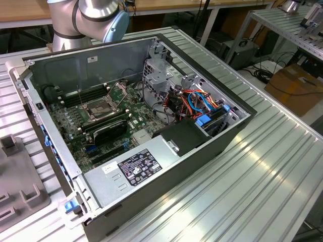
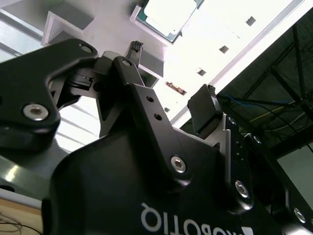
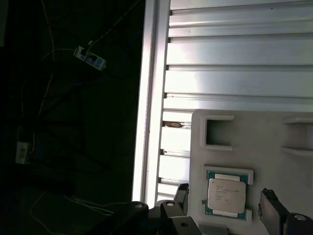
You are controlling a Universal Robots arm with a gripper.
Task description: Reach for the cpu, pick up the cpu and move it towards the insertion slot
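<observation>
We see the gripper with its jaws spread wide and holding nothing, the gap between them broader than the cpu. In both wrist views the chip lies just beyond the fingertips, in line with that gap. It rests flat, pale metal face up, in a shallow framed recess of a light grey holder, which lies on the ribbed aluminium table. One dark finger stands off one side of the chip and its partner off the opposite side. Neither appears to touch it, though from these angles we cannot be sure how close the tips are to its face. In the exterior view the insertion slot sits on the motherboard inside the open computer case, its shiny frame plate around a dark centre, between the two banks of dark memory slots. The arm rises beyond the case's far wall.
</observation>
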